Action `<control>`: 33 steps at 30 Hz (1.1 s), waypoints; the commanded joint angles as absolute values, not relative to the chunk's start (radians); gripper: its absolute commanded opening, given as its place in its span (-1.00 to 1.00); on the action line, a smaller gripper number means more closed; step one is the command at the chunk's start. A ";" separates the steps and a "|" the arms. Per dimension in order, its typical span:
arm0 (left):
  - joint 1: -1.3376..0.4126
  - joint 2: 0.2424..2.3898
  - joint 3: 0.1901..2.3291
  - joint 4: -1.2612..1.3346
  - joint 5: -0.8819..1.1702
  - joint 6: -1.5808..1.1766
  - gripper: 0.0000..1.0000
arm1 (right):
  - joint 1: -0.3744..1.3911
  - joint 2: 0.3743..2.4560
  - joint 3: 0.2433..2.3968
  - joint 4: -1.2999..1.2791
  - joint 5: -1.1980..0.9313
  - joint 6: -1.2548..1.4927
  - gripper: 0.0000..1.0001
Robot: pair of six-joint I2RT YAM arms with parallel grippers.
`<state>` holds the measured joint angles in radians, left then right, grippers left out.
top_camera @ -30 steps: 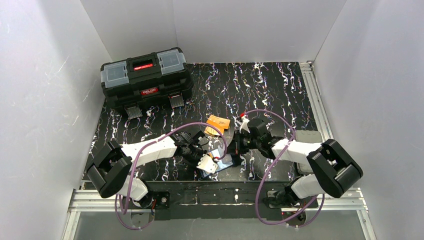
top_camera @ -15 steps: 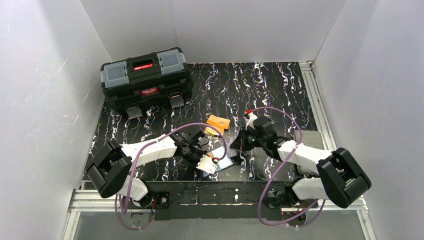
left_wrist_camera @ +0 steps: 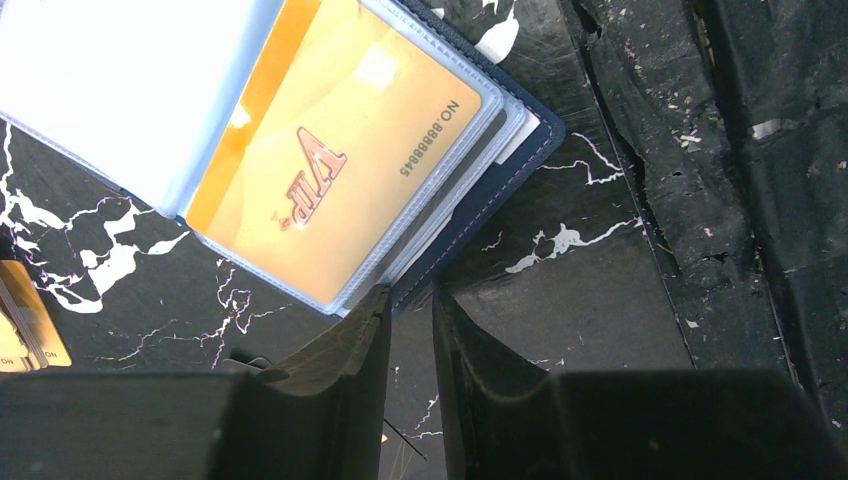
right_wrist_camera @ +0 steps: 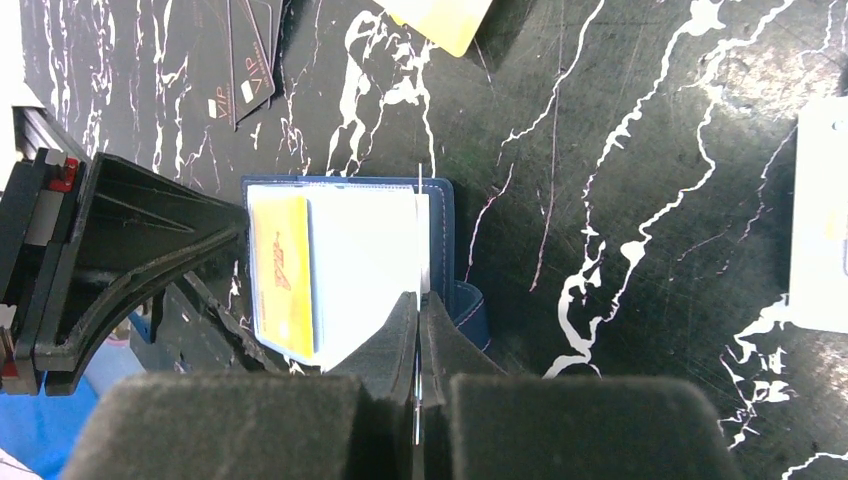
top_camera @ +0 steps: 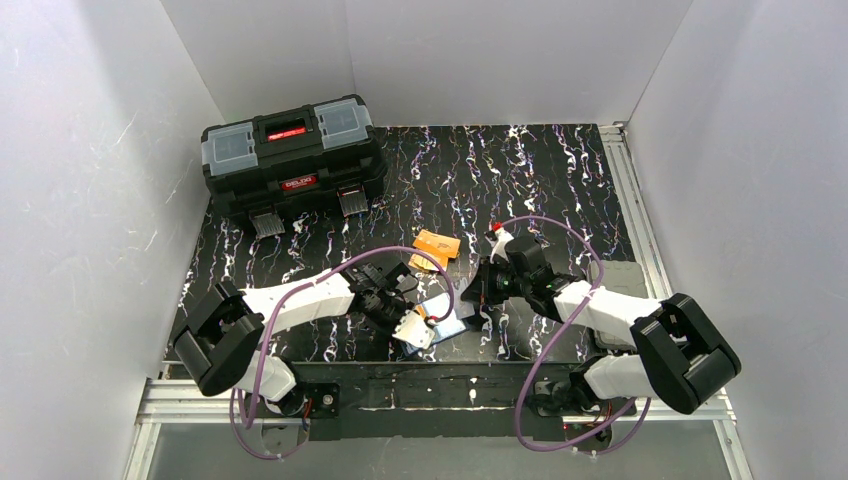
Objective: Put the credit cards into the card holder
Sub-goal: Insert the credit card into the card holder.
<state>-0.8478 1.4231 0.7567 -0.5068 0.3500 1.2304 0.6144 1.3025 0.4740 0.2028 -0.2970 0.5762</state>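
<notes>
The card holder lies open near the table's front edge, navy outside and light blue inside. An orange VIP card sits in one of its clear pockets. My left gripper has its jaws nearly together on the holder's navy edge. My right gripper is shut on a thin card seen edge-on, held upright over the holder's right side. In the top view the left gripper and right gripper flank the holder. Loose orange cards lie just beyond it.
A big black toolbox stands at the back left. Loose VIP cards and a yellow card lie ahead of my right gripper. A white flat rectangle lies to its right. Metal rails run along the table's front and right edges.
My right arm has shifted a little to the right and its elbow has swung outward. The open holder shows more of its light blue inside. The left arm has stayed put.
</notes>
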 commanded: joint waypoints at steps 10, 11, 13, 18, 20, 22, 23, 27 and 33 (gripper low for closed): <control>-0.859 1.426 0.790 -0.544 0.365 1.239 -0.59 | 0.614 1.377 0.430 0.326 -0.444 0.619 -0.97; -0.859 1.426 0.791 -0.545 0.365 1.239 -0.59 | 0.614 1.379 0.428 0.334 -0.451 0.626 -0.97; -0.859 1.426 0.789 -0.546 0.365 1.241 -0.59 | 0.614 1.385 0.429 0.346 -0.464 0.635 -0.97; -0.861 1.426 0.791 -0.547 0.364 1.240 -0.59 | 0.614 1.386 0.441 0.351 -0.477 0.642 -0.97; -0.863 1.427 0.792 -0.546 0.365 1.240 -0.59 | 0.614 1.379 0.450 0.332 -0.470 0.631 -0.97; -0.864 1.428 0.791 -0.548 0.365 1.240 -0.59 | 0.614 1.358 0.473 0.292 -0.456 0.609 -0.97; -0.864 1.427 0.789 -0.547 0.365 1.240 -0.59 | 0.615 1.345 0.490 0.257 -0.442 0.589 -0.97; -0.865 1.427 0.790 -0.546 0.367 1.241 -0.60 | 0.620 1.305 0.565 0.123 -0.399 0.509 -0.97; -0.867 1.424 0.789 -0.545 0.365 1.239 -0.60 | 0.654 1.352 0.646 0.025 -0.381 0.462 -0.97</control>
<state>-0.8604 1.4307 0.7677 -0.5137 0.3500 1.2308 0.6292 1.3361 0.5888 0.1032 -0.3985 0.5198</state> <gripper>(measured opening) 0.204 0.024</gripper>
